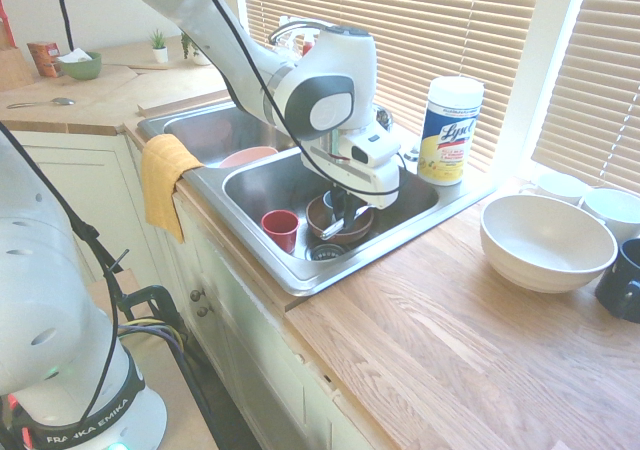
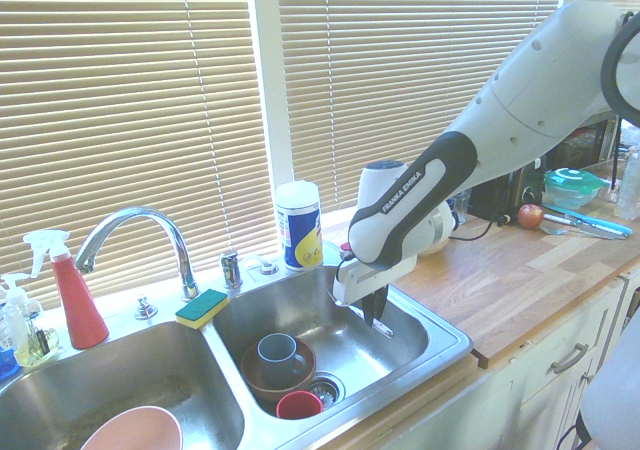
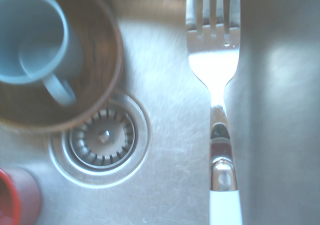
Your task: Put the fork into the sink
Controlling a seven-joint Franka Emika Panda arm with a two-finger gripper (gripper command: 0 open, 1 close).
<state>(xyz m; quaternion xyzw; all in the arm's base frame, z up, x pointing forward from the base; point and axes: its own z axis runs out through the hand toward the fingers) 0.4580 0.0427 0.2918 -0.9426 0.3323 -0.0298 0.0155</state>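
My gripper (image 1: 340, 213) (image 2: 372, 317) is down inside the right basin of the steel sink (image 1: 300, 270) (image 2: 445, 342), shut on the fork (image 2: 384, 328). The fork (image 3: 214, 70) has silver tines and a white handle. In the wrist view it hangs over the basin floor beside the drain (image 3: 102, 137), close to one basin wall. In the first exterior view the fork (image 1: 334, 229) shows as a pale sliver below the fingers. I cannot tell whether it touches the basin floor.
In the same basin are a brown bowl (image 2: 255, 378) holding a blue-grey mug (image 2: 278, 355) and a red cup (image 1: 280, 228) (image 2: 298, 405). A Lysol canister (image 1: 448, 130) stands on the back rim, a yellow cloth (image 1: 165, 180) hangs on the front. The tap (image 2: 135, 230) arches over the left basin. A white bowl (image 1: 545, 240) sits on the counter.
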